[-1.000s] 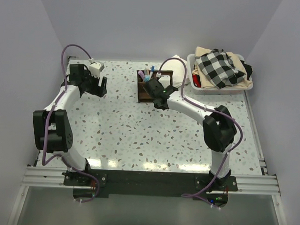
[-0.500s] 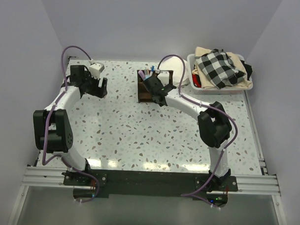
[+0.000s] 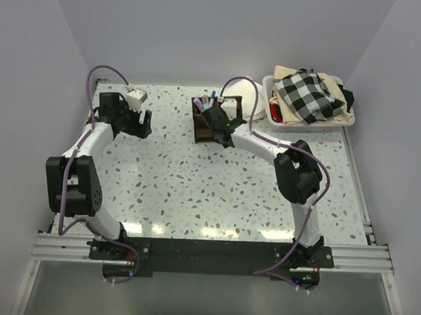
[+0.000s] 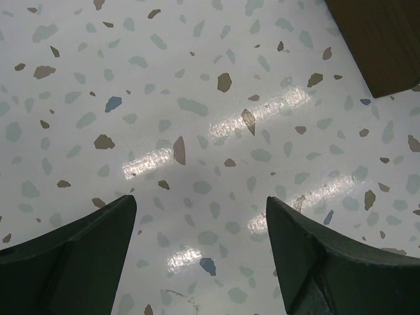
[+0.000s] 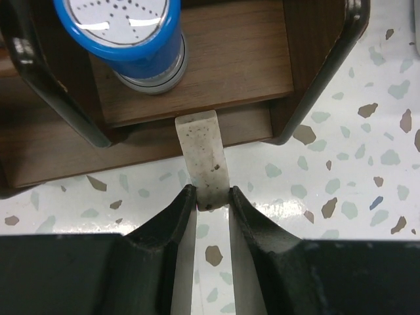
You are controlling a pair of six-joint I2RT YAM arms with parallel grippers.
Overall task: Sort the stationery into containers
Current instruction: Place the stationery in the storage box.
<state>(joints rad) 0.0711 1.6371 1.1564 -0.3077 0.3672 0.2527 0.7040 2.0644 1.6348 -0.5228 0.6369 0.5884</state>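
**Right gripper [image 5: 210, 198] at the wooden organizer [image 5: 236, 59], holding the stubby beige piece [image 5: 202, 151].**

The fingers are closed to a narrow gap, pinching the piece's near end. Its long axis runs straight out from the jaws, and the far end points into the organizer, overlapping the low front ledge just below a blue-capped cylinder [image 5: 125, 33] seen end-on in a compartment. The left gripper [image 4: 200, 216] hangs wide open and holds nothing. It is above the speckled table [image 4: 197, 98], well to the organizer's left.
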